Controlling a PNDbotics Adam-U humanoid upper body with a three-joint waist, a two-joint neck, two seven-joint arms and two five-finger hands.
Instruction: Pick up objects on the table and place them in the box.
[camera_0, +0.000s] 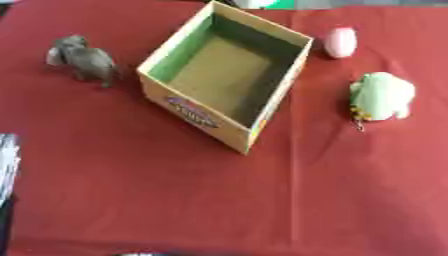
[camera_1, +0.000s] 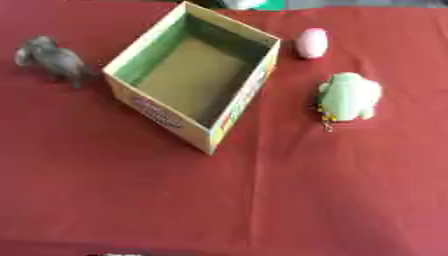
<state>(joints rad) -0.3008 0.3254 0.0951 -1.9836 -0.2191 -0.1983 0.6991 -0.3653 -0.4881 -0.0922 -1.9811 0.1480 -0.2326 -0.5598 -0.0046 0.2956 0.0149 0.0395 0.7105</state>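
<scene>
Open box and three small objects on the red desk; neither robot hand shows in either view, so their state cannot be told.

With no hand to measure from, the things lie thus: the cardboard box stands open-topped and askew near the middle of the red desk, nothing visible inside. A grey toy animal stands to its left, apart from it. To its right lie a pink egg-shaped object and, nearer the viewer, a pale green plush toy, both clear of the box.
</scene>
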